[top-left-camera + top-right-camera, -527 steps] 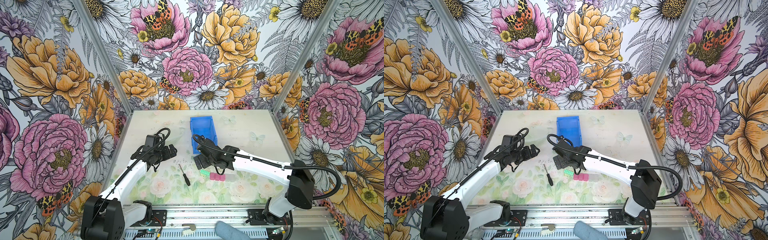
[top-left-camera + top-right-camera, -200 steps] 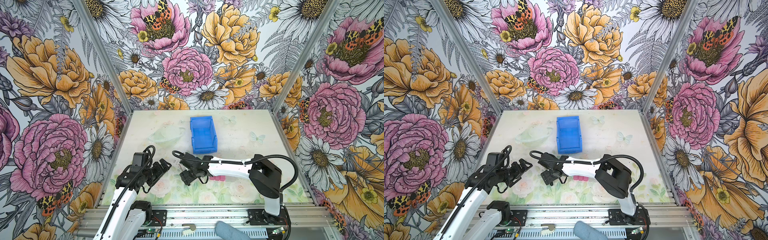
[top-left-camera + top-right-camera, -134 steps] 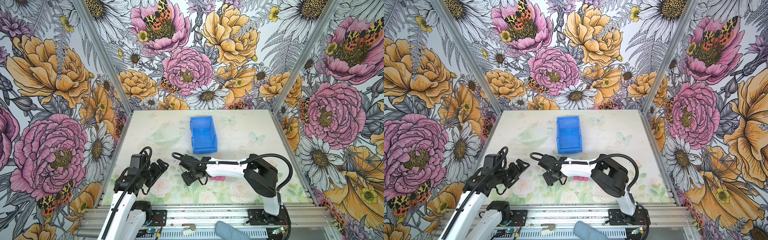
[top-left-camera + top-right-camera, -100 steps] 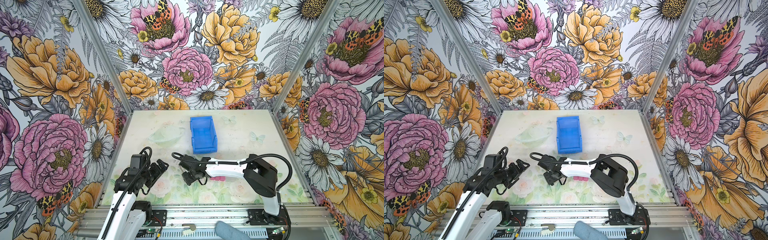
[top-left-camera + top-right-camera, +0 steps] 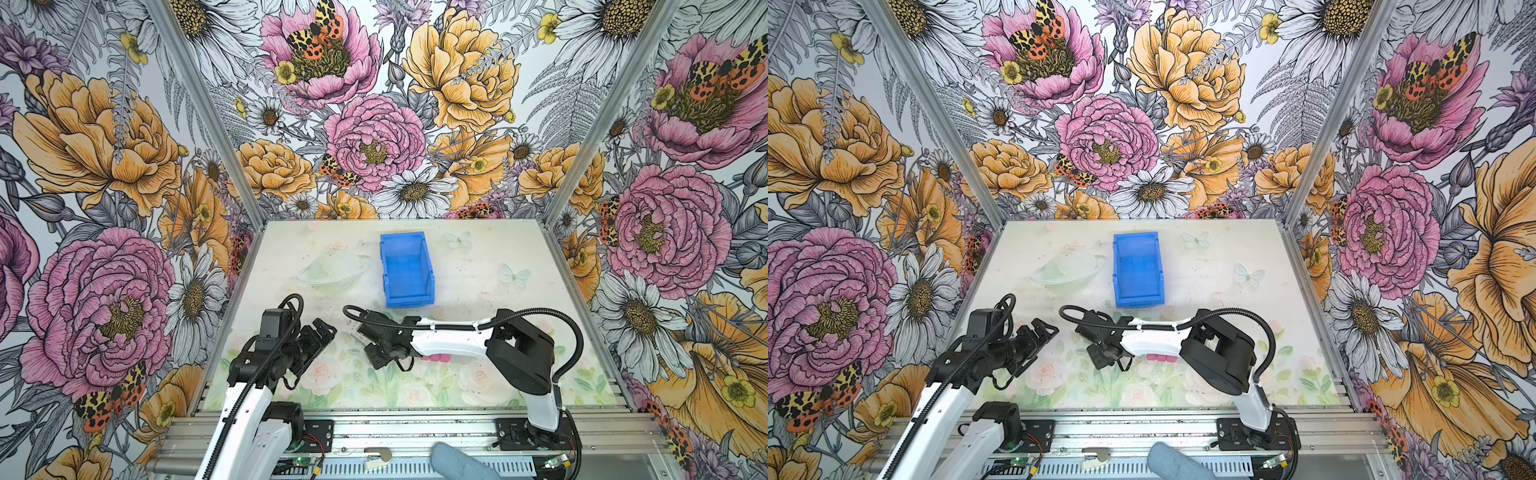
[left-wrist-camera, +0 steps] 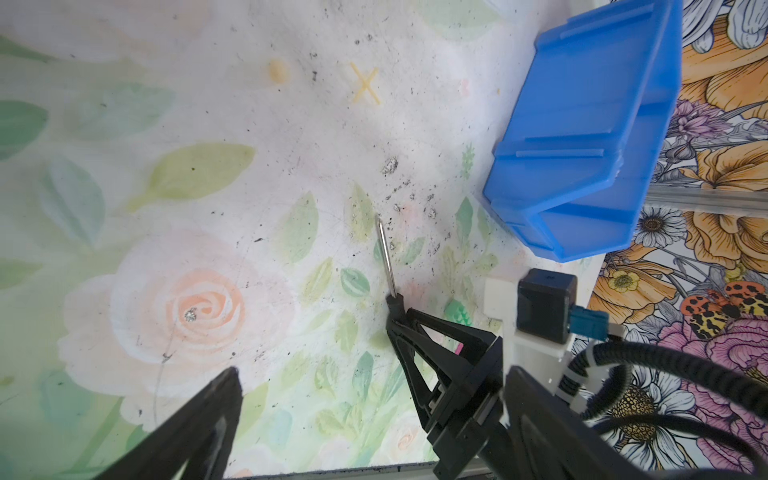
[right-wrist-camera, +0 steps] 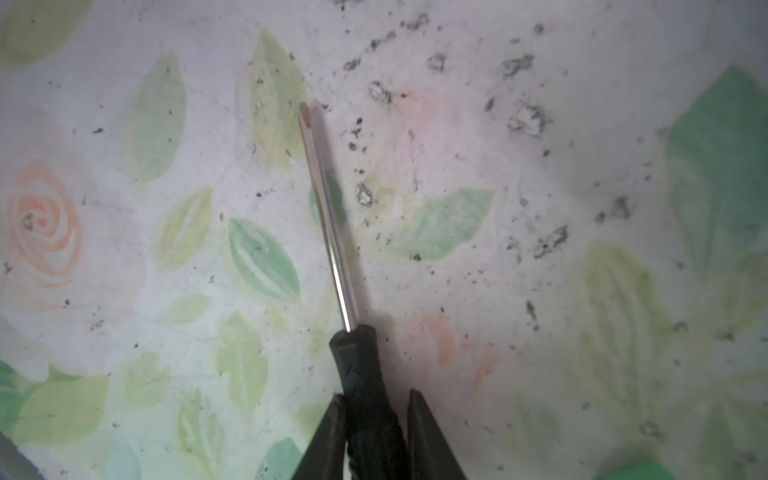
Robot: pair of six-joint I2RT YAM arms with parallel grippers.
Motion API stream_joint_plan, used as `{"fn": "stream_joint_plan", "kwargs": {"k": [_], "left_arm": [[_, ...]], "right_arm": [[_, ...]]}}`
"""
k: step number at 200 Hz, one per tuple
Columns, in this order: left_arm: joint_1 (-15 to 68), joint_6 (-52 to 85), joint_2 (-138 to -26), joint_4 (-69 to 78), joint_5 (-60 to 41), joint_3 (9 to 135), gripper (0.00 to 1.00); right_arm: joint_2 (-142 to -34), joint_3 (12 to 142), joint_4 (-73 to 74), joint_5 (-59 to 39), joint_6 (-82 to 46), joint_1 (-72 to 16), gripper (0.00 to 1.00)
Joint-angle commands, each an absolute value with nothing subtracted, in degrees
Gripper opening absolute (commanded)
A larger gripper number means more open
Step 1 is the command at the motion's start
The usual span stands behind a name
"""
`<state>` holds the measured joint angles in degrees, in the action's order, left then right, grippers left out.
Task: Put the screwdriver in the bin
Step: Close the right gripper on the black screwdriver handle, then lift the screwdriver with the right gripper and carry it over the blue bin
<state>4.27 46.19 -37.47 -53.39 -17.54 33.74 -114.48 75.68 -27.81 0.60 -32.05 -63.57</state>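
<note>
The screwdriver (image 7: 365,374) sat outside the bin, on the near half of the surface (image 5: 478,257), its black handle pinched between the two fingers of the right claw (image 7: 376,397), which was clenched on it. The thin metal shaft stuck out past the fingertips, low over the painted leaves; whether its tip touched the surface could not be told. In both top views the right arm rose from its base at the near edge around 5 o'clock, folded at the elbow, and laid its white forearm low and nearly level toward 9 o'clock, so the wrist reached past the middle. The blue bin (image 5: 430,270) stood upright and well apart at about 1 o'clock from that claw. At 9 o'clock, near but not touching, the left claw (image 5: 326,328) hung released with its fingers spread wide, on an arm bent up from the near left corner and pointing toward 2 o'clock.
</note>
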Motion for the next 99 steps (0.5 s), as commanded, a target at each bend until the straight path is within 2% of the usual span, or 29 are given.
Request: {"fn": "stream_joint_plan", "kwargs": {"k": [1, 29, 57, 99], "left_arm": [[4.6, 46.9, -36.9, -53.6, -16.1, 33.7, 0.99], [4.7, 47.3, -36.7, -53.6, -15.3, 34.2, 0.99], [4.7, 47.2, -36.7, -53.6, -14.8, 34.6, 0.99], [5.2, 47.1, -35.4, -52.2, -14.5, 34.6, 0.99]], "right_arm": [[-114.5, 74.3, -29.3, 1.8, -32.5, -64.1, 0.2], [-114.3, 74.5, -29.2, 1.4, -31.5, -64.0, 0.13], [-113.9, 75.0, -29.1, 1.1, -30.8, -63.9, 0.0], [-110.8, 74.7, -27.6, 0.7, -31.2, -63.3, 0.0]]}}
